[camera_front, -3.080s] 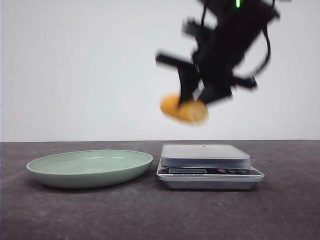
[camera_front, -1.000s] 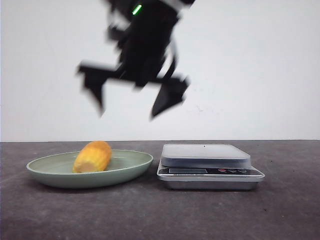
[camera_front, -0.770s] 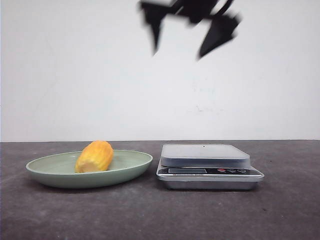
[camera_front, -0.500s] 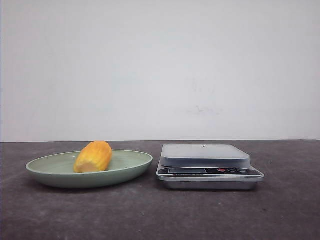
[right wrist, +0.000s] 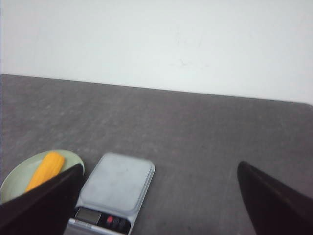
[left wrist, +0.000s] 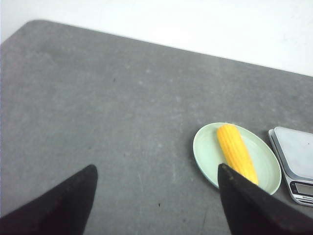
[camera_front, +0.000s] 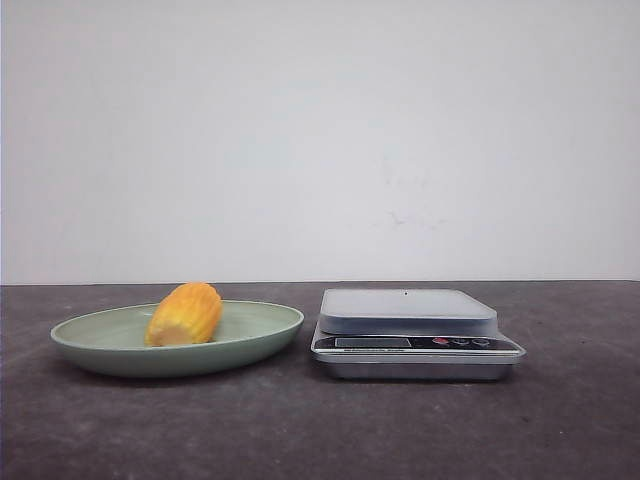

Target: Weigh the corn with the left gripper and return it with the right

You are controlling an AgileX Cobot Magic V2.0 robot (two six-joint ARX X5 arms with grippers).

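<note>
- The corn lies on its side in the pale green plate, just left of the kitchen scale.
- Left gripper and right gripper are both spread wide, empty, well above the table.

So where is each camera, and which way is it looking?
Front view: low at table height, facing the wall; sees corn in plate beside scale; no robot parts.
Left wrist view: high up, looking down; left pincer open.
Right wrist view: high up, looking down; right pincer open.
All three share corn, plate and scale.
</note>
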